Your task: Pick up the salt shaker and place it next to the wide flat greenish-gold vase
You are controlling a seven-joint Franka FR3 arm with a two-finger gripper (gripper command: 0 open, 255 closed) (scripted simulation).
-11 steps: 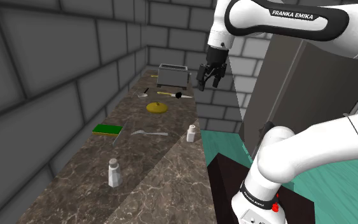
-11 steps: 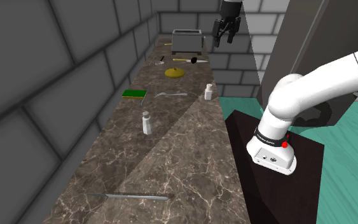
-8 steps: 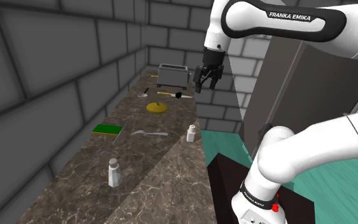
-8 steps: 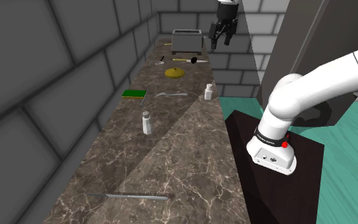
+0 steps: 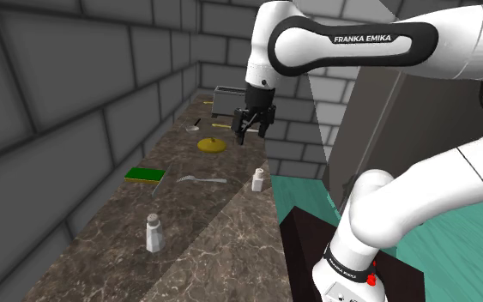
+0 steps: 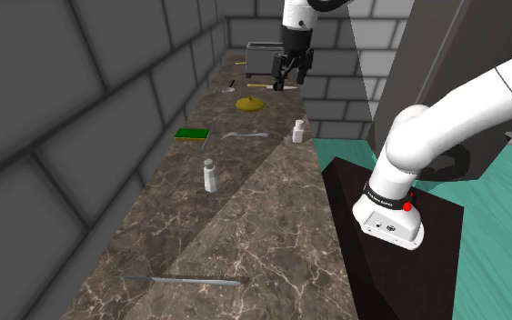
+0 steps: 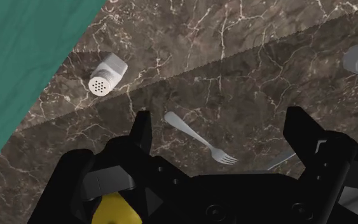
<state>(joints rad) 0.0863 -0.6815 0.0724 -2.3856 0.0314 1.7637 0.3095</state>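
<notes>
Two small white shakers stand on the dark marble counter (image 5: 205, 249). One shaker (image 5: 257, 179) (image 6: 298, 132) is at the counter's edge towards the stand and also appears in the wrist view (image 7: 107, 74), its holed top towards the camera. The other shaker (image 5: 153, 232) (image 6: 210, 175) stands nearer the front. The flat greenish-gold vase (image 5: 211, 145) (image 6: 250, 104) lies further back. My gripper (image 5: 251, 130) (image 6: 287, 80) (image 7: 222, 137) hangs open and empty in the air above the counter, close to the vase, with the fork between its fingers far below.
A fork (image 5: 202, 180) (image 7: 199, 137) lies between the vase and the shakers. A green sponge (image 5: 145, 175) lies by the wall. A grey toaster (image 5: 232, 101) stands at the far end, small utensils before it. A knife (image 6: 185, 281) lies near the front. Teal floor (image 5: 454, 249) lies beyond the edge.
The arm has swung the open gripper down and to the shoulder view's left, from beside the counter's far edge to above the counter near the vase. Nothing on the counter has moved.
</notes>
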